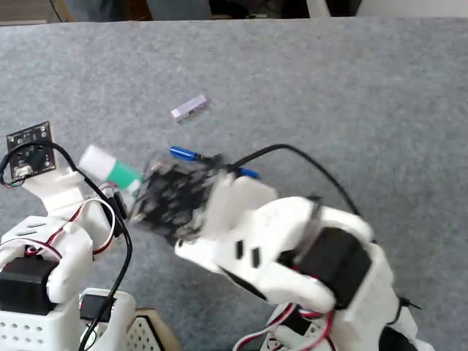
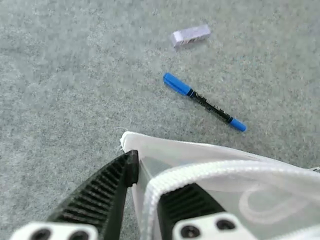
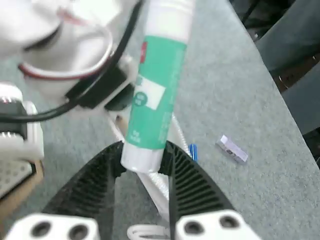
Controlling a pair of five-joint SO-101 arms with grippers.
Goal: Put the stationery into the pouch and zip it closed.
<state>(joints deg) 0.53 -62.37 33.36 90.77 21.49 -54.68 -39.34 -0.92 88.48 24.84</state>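
Note:
A green and white glue stick is gripped at its lower end by my right gripper, which is shut on it. In the high view the glue stick juts out from the right gripper, close to the left arm. My left gripper is shut on the edge of the white translucent pouch, beside its zipper. A blue pen and a small purple eraser lie on the grey cloth beyond the pouch. Part of the pouch's zipper shows under the glue stick.
The grey cloth covers the whole table. The pen and the eraser lie just past the grippers. A small black board sits on the left arm. The two arms crowd the near half of the high view.

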